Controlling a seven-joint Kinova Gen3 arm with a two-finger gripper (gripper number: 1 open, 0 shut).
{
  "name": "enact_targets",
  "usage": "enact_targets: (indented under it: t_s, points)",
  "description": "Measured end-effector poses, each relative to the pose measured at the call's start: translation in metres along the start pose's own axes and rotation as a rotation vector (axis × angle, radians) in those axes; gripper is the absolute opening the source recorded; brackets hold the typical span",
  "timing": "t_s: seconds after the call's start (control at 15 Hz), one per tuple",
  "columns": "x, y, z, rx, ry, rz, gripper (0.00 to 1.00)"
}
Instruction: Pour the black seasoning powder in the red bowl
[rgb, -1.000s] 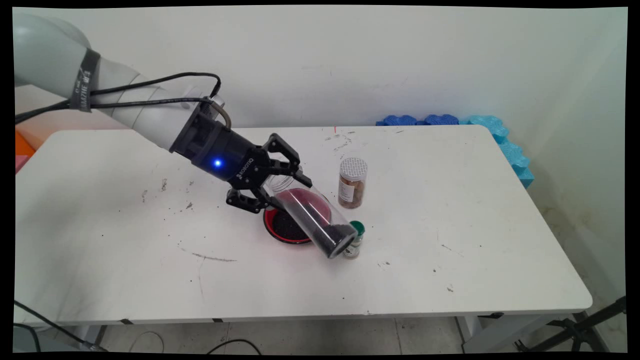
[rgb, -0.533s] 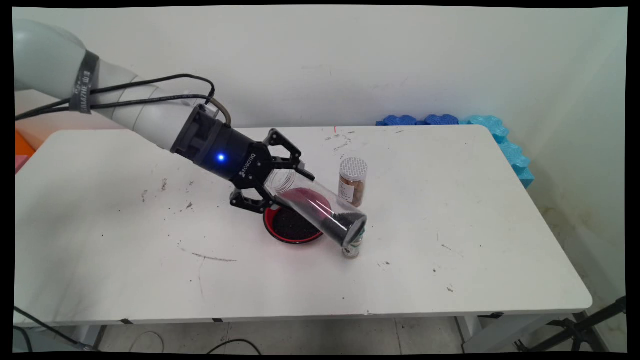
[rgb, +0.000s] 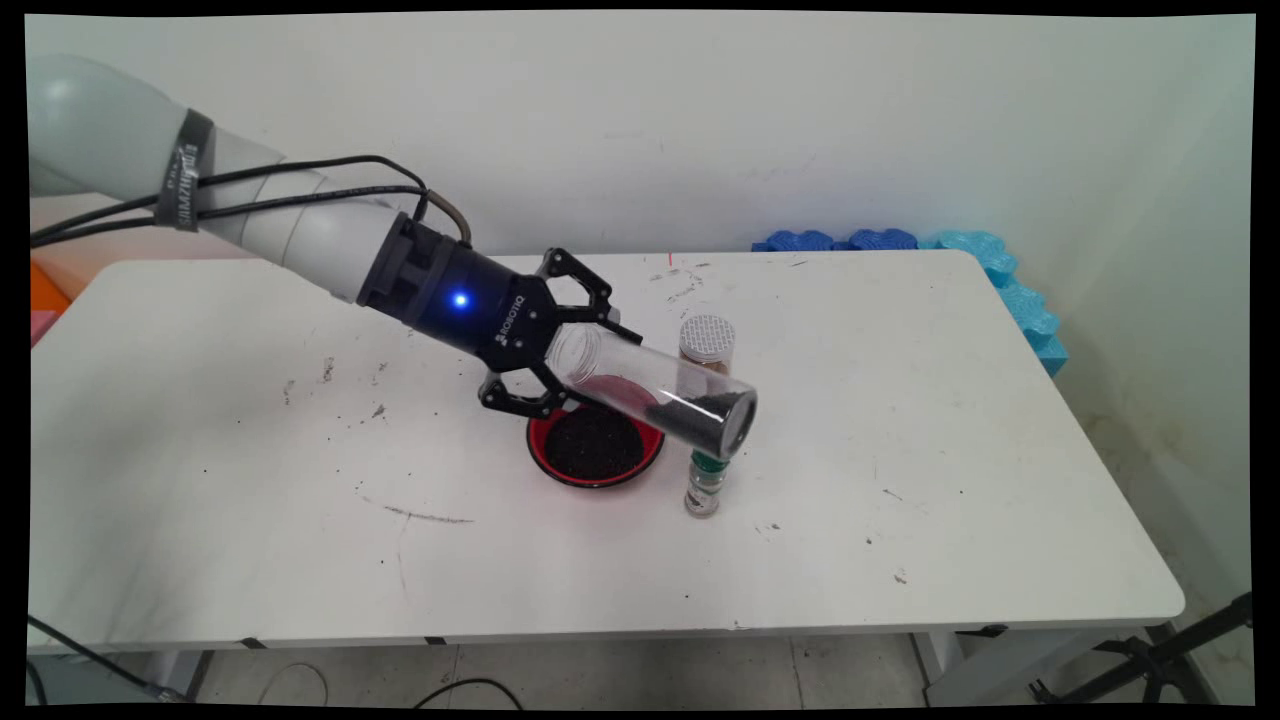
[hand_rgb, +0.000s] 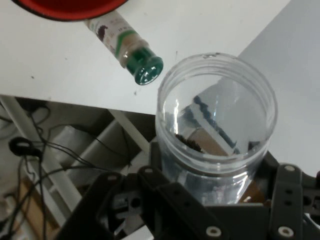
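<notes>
One clear jar (rgb: 650, 390) is sitting clamped in my gripper (rgb: 560, 350), jaws closing on its open end, its base tipped low so the dark grains are pooling there. It is hanging over the red bowl (rgb: 595, 447); a green-capped bottle (rgb: 707, 482) and brown spice jar (rgb: 706, 345) are standing right.

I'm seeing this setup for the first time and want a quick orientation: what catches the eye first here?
The black gripper near the table's middle holds a clear plastic jar tilted on its side, dark granules pooled at its closed end. Below it sits a red bowl filled with the same dark granules. A small green-capped bottle stands right of the bowl, and a spice jar with a silver lid stands behind.
</notes>
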Motion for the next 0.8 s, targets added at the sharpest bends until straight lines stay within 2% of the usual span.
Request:
enact_targets:
  t_s: [0.8]
  points:
    - [0.022, -0.006, 0.010, -0.069, -0.053, -0.229, 0.00]
